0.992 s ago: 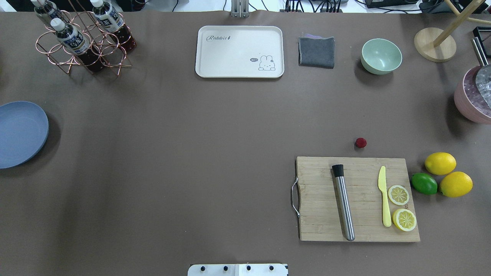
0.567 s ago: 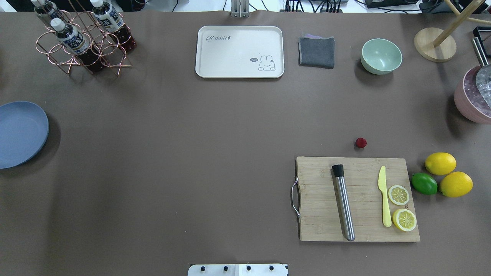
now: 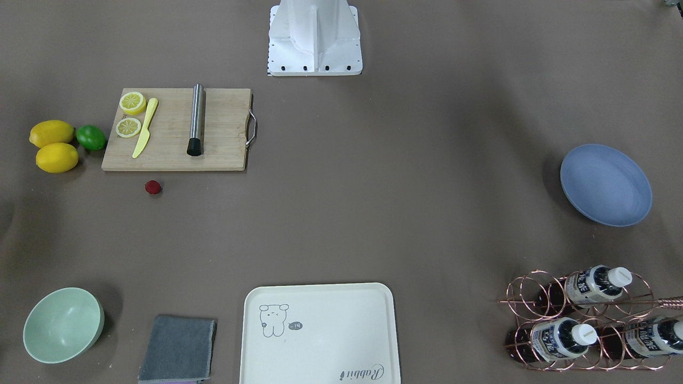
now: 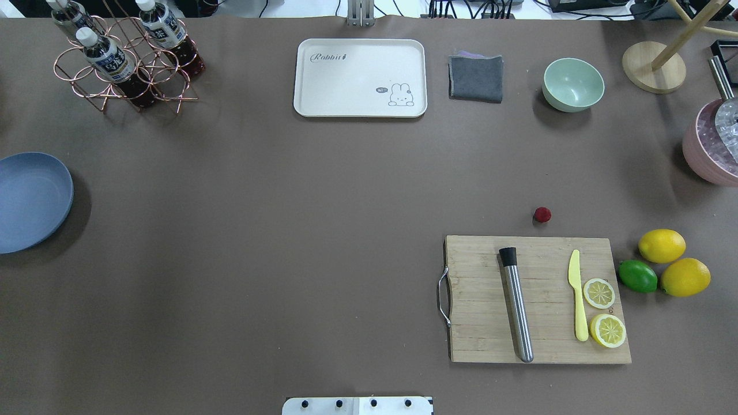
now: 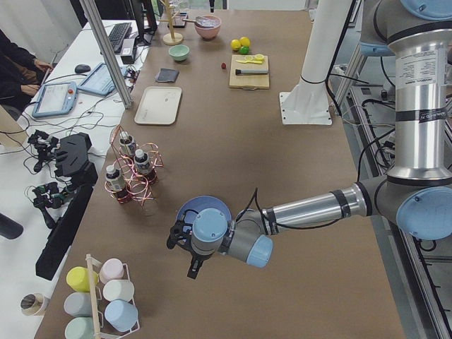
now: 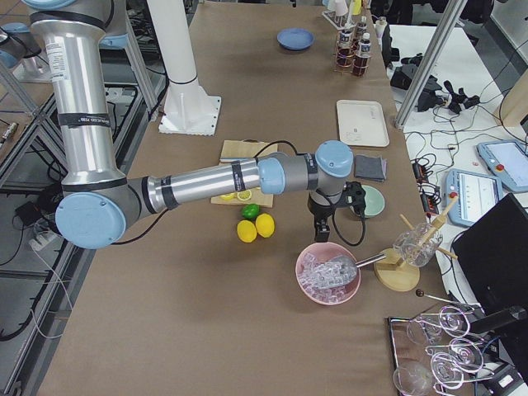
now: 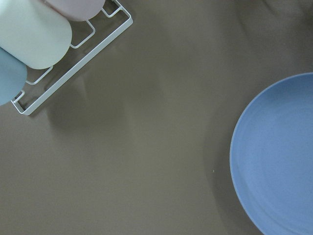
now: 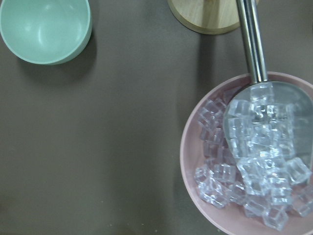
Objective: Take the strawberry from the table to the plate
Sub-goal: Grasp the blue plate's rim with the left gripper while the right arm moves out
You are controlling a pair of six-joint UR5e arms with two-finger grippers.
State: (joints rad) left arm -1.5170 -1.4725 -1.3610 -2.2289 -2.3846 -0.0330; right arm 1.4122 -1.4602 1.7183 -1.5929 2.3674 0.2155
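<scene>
The strawberry [image 4: 542, 215], a tiny dark-red berry, lies on the grey-brown table [image 4: 288, 230] just beyond the cutting board's far edge; the front-facing view also shows the strawberry [image 3: 153, 186]. The blue plate [image 4: 29, 202] sits empty at the table's left edge, far from the berry. My left gripper [image 5: 193, 270] hangs beside the plate [image 5: 205, 207] in the exterior left view only. My right gripper [image 6: 317, 233] hovers between the lemons and the ice bowl in the exterior right view only. Both are open. The left wrist view shows the plate [image 7: 279, 156] below it.
A wooden cutting board [image 4: 536, 300] carries a steel muddler, a yellow knife and two lemon halves. Two lemons [image 4: 662, 245] and a lime [image 4: 637, 276] lie to its right. A pink bowl of ice [image 8: 244, 161], a mint bowl [image 4: 573, 84], a grey cloth, a cream tray [image 4: 360, 78] and a bottle rack [image 4: 124, 57] stand along the far side.
</scene>
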